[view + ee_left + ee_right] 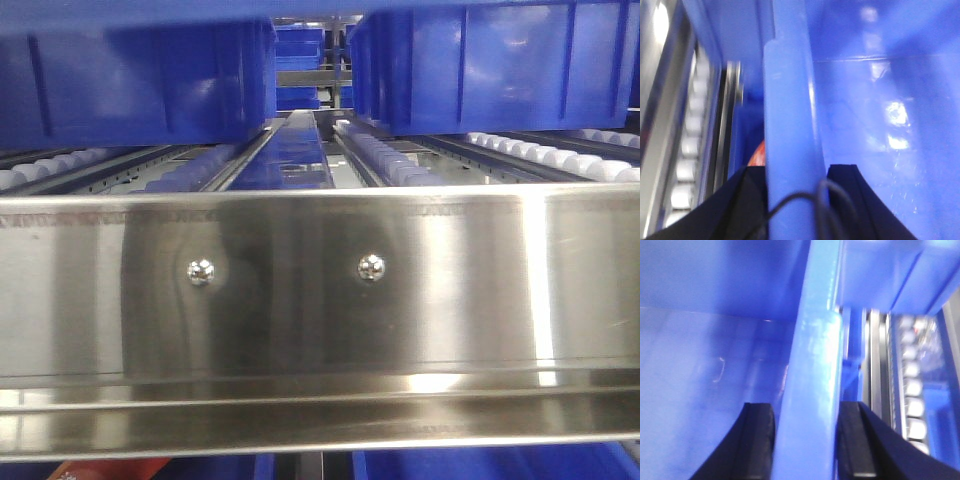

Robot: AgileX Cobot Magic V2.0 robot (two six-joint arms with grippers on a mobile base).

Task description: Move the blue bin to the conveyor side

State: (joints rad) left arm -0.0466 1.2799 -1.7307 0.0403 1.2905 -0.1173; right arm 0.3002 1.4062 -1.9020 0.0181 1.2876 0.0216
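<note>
front view: the steel rack point(320, 300), blue crates point(480, 70) on its rollers point(560, 155); no hand or conveyor shows.
left wrist: the left hand point(797, 169) is clamped across the blue bin point(790, 100) rim, beside the rack.
right wrist: the right hand point(805, 407) is clamped on a rim wall likewise.
the grasp looks made; next comes a level, joint lowering toward the conveyor.

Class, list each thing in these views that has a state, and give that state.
blue bin: gripped at two walls, inside bare where seen.
left tool: shut on blue bin.
right tool: shut on blue bin.
right rack crate: sitting on rollers.
</note>
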